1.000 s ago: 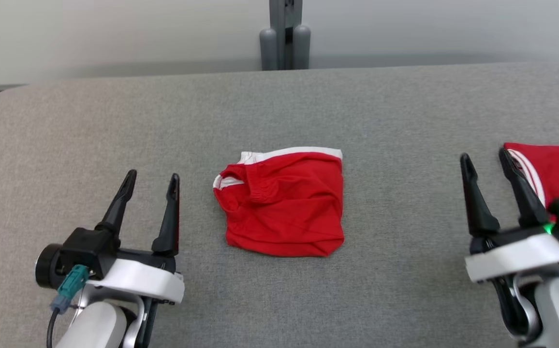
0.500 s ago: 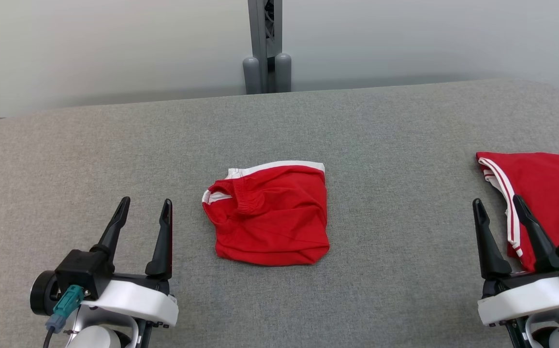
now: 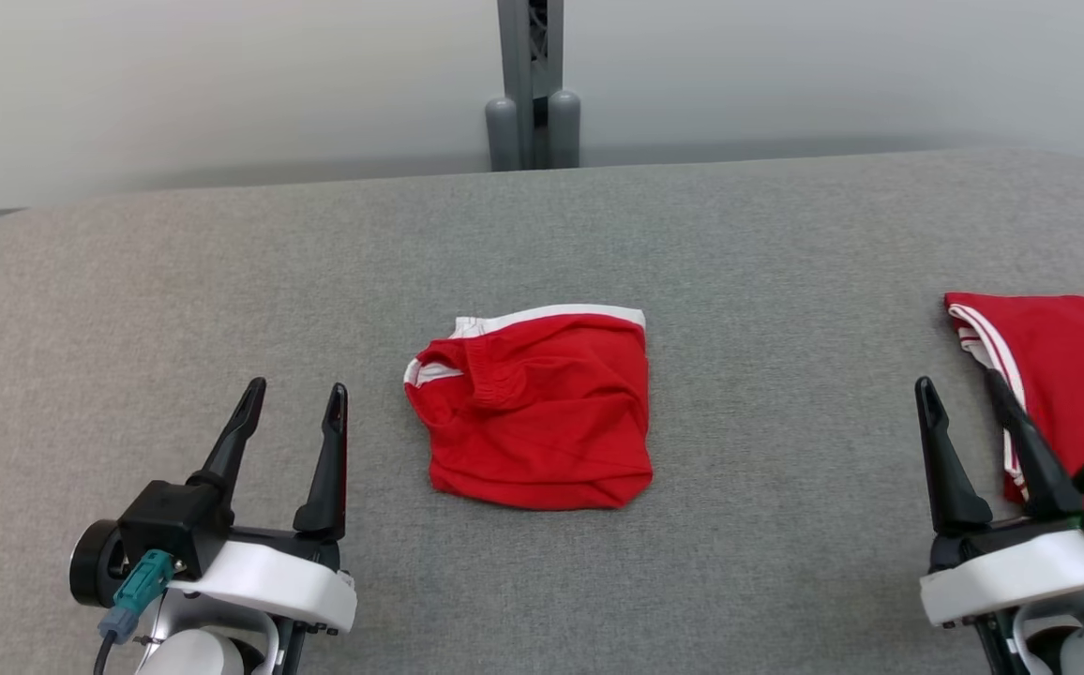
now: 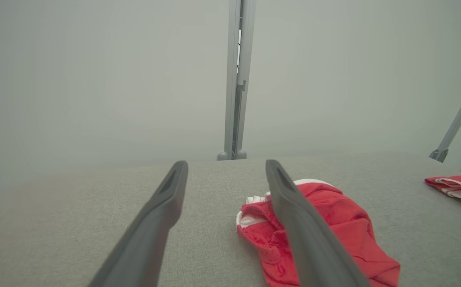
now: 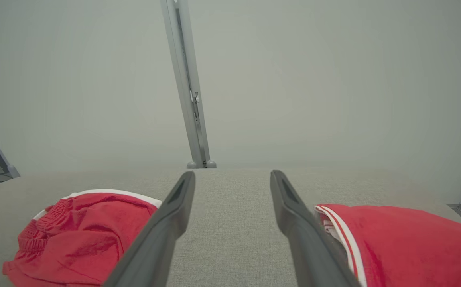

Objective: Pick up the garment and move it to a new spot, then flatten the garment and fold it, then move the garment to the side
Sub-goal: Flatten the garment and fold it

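Observation:
A red garment [image 3: 537, 412] with white trim lies folded in a rough square at the middle of the grey padded table [image 3: 748, 244]. My left gripper [image 3: 298, 386] hovers open and empty to its left, a short gap away. In the left wrist view the left gripper [image 4: 226, 163] points past the garment [image 4: 346, 219], which lies beside its right finger. My right gripper [image 3: 959, 380] is open and empty far to the right of it. In the right wrist view the right gripper [image 5: 233, 173] has the garment [image 5: 75, 223] at its left.
A second red garment with white stripes [image 3: 1076, 366] lies at the table's right edge, just beside my right gripper's outer finger; it is also in the right wrist view [image 5: 406, 239]. A grey metal post [image 3: 533, 84] stands behind the table's far edge against a pale wall.
The head camera has shifted, so the whole picture slid. Both garments lie where they were, and both grippers stay open in nearly the same places.

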Robot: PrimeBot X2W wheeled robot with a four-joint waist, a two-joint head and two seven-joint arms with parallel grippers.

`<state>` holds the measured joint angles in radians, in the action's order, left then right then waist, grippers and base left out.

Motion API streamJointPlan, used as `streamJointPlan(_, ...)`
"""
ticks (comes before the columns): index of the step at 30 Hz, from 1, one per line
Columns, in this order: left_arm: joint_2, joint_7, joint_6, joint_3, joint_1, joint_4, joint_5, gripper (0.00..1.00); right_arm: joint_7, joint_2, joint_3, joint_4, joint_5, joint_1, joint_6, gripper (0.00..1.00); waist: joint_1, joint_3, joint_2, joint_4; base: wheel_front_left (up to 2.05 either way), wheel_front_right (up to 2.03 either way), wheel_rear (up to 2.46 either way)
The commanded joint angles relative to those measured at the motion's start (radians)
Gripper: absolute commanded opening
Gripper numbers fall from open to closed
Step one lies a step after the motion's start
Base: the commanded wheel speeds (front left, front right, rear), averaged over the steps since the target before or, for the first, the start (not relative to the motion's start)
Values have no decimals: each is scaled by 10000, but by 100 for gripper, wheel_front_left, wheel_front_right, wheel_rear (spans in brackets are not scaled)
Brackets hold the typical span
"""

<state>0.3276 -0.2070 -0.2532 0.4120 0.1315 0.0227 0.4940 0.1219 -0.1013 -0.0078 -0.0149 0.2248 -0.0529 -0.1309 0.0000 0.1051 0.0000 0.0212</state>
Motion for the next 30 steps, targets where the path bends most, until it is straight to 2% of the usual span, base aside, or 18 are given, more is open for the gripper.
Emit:
streamJointPlan(1, -61, -58, 10, 41, 258, -11, -41, 100, -131, -150, 260, -100, 98, -232, 3, 0, 0, 216, 0, 265, 0, 0, 0)
streamJointPlan(5, -221, -115, 105, 172, 477, 53, -67, 100, -242, -422, 1458, -463, 327, -764, 3, 0, 0, 592, 0, 726, 0, 0, 0)
streamJointPlan(6, -221, -115, 105, 172, 477, 53, -67, 100, -242, -422, 1458, -463, 327, -764, 3, 0, 0, 592, 0, 726, 0, 0, 0)
streamJointPlan(15, -846, -357, 437, 513, 1141, 465, -115, 100, -61, -1071, 5093, -2221, 1120, -3105, 4, 0, 0, 1525, 0, 1772, 0, 0, 0)
streamJointPlan(24, -1653, -540, 934, 780, 1783, 1045, -226, 100, 257, -1778, 7135, -4604, 1882, -5589, 4, 0, 0, 2286, 0, 2773, 0, 0, 0)
streamJointPlan(30, -2049, -575, 1236, 820, 1962, 1404, -364, 100, 499, -1739, 8223, -6225, 2466, -6853, 4, 0, 0, 2488, 0, 3195, 0, 0, 0)
